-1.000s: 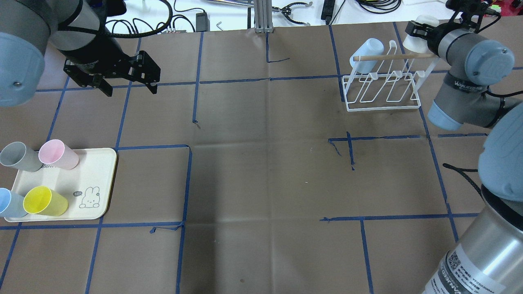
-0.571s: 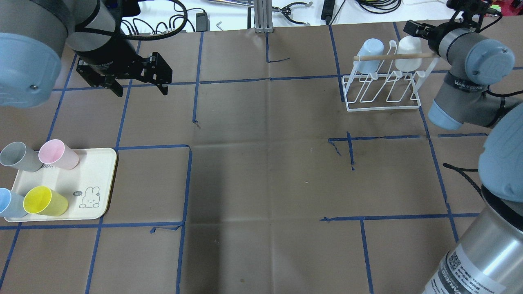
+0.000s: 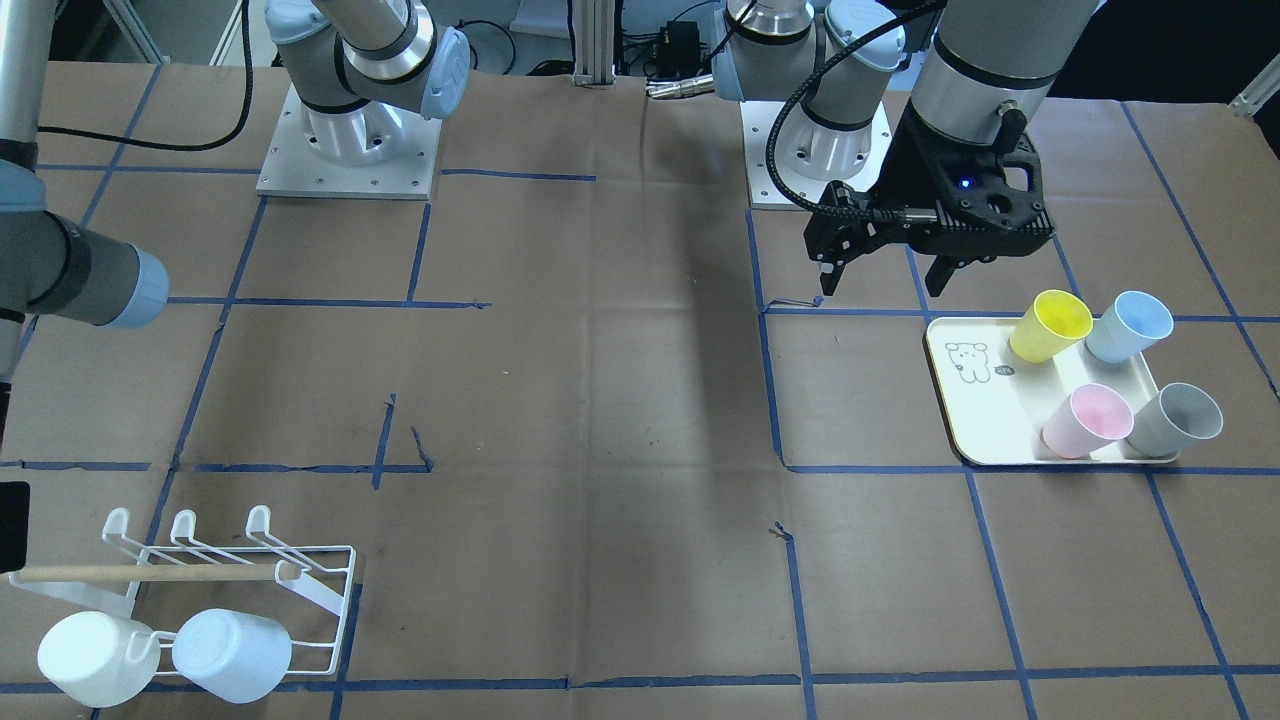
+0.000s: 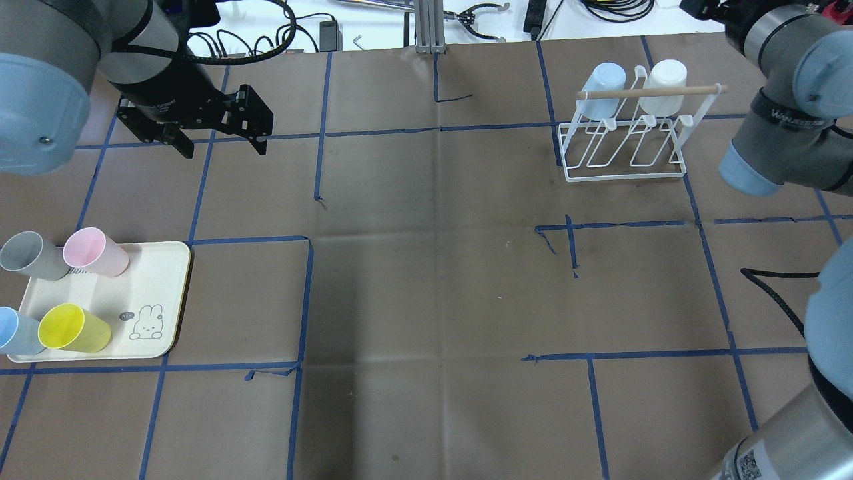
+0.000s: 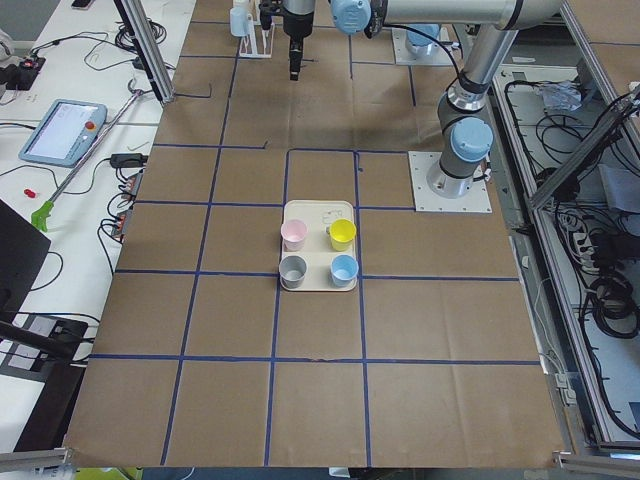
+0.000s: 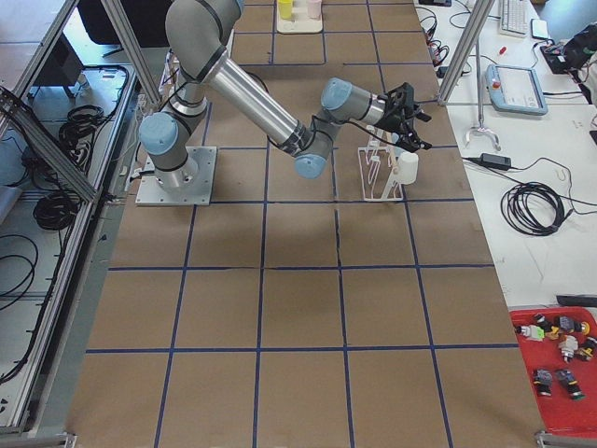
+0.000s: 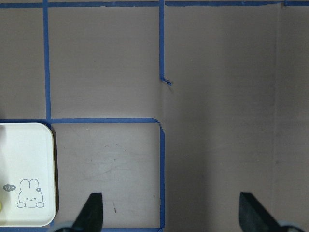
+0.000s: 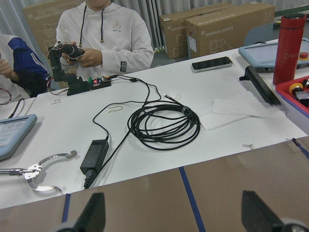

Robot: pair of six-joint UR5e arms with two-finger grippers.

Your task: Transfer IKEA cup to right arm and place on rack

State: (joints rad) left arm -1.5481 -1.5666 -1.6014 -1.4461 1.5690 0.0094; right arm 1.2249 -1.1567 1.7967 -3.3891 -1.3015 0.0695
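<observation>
**White cup on the rack; we are looking to the tray for another cup.**

The white cup (image 4: pixel 663 87) is sitting over a prong of the rack (image 4: pixel 623 175), beside a pale blue cup (image 4: pixel 603 80). The right end effector (image 8: pixel 175 215) is hovering near the rack, apart from the cup, with its fingers spread wide and holding nothing, so we are judging this placement done. Four more cups are standing upright on the tray (image 4: pixel 156 280) at the tabletop's opposite end: pink cup (image 4: pixel 96 252), grey cup (image 4: pixel 30 257), yellow cup (image 4: pixel 72 329) and blue cup (image 4: pixel 13 331). The left end effector (image 4: pixel 222 143) is hanging high, wide open and empty. The cups are lying below it and off to the robot's left, with pink and yellow on the side facing it. We are reckoning the left arm is far the nearer, and a grasp around an upright cup's side is coming.
</observation>
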